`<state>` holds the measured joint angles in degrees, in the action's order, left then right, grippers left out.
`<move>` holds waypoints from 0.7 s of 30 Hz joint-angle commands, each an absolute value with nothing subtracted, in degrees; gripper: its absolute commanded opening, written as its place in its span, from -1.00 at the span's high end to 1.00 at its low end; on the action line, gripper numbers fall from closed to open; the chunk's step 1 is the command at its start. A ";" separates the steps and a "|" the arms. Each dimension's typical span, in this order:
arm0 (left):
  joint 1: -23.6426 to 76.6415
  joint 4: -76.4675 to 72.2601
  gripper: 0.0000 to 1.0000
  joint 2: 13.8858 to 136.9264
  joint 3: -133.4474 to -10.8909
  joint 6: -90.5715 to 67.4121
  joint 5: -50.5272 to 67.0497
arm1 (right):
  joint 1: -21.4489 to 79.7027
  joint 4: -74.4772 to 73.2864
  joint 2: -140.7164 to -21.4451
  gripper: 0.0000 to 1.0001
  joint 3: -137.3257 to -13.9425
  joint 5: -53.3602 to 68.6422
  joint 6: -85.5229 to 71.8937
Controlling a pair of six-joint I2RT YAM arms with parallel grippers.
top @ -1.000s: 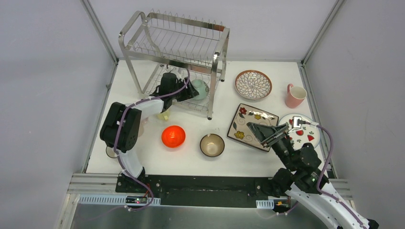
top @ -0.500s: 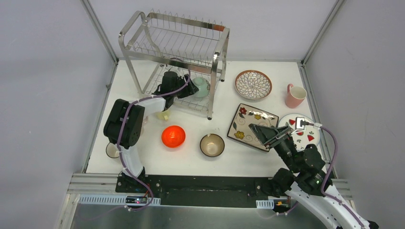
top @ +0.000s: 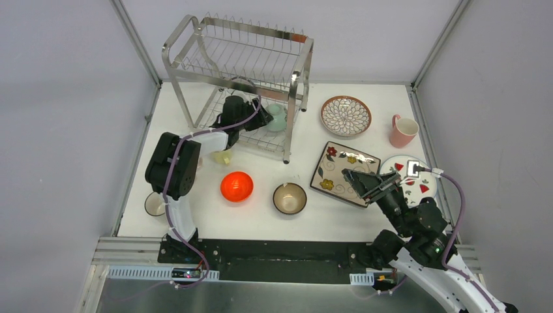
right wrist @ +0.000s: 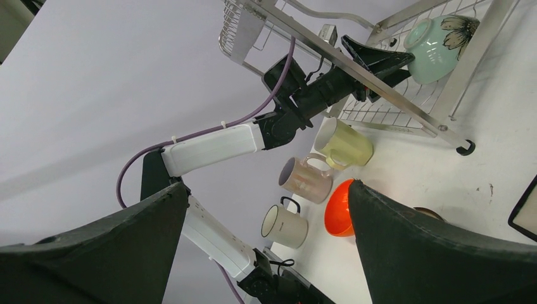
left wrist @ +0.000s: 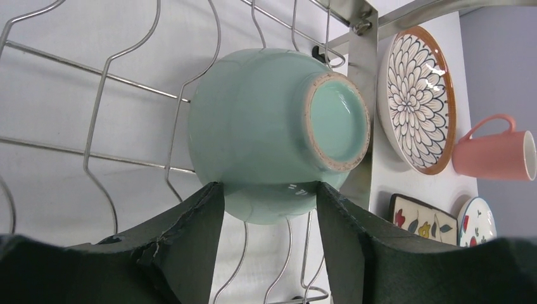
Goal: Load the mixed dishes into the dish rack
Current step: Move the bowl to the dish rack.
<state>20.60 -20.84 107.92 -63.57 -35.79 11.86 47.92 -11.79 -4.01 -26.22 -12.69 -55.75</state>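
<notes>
The dish rack [top: 241, 59], a two-tier steel wire frame, stands at the back left. My left gripper [top: 259, 119] reaches into its lower tier, half open against the mint bowl [left wrist: 266, 126], which lies tilted on its side against the wires with its foot facing up and to the back. Both fingertips press the bowl's outside. My right gripper [top: 358, 179] hangs open and holds nothing, over the near edge of the square floral plate [top: 332, 163]. On the table lie the orange bowl [top: 237, 186], the tan bowl [top: 289, 198], the brown-rimmed plate [top: 345, 115], the pink mug [top: 402, 131] and the red-marked plate [top: 424, 186].
A yellow-green mug [top: 224, 156] lies by the rack's front, partly under my left arm. A white mug [top: 154, 204] stands near the left edge, and a pale pinkish mug [right wrist: 306, 179] lies beside them. Grey walls close three sides.
My left arm has pushed slightly deeper into the lower tier with the mint bowl. The right gripper has drifted a little toward the near right, still open.
</notes>
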 commanded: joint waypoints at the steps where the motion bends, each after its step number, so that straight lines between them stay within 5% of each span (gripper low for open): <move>1: 20.74 -23.48 -0.10 109.66 -66.90 -37.11 10.70 | 47.91 -11.56 -3.43 -1.00 -28.21 -13.18 -54.37; 21: 20.74 -23.69 -0.08 110.69 -68.44 -43.33 12.05 | 47.90 -15.03 -2.82 -1.00 -29.43 -14.36 -53.26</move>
<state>20.64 -21.08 112.92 -68.53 -39.83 11.88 47.92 -15.03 -3.46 -27.33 -14.13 -54.08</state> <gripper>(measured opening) 0.535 0.996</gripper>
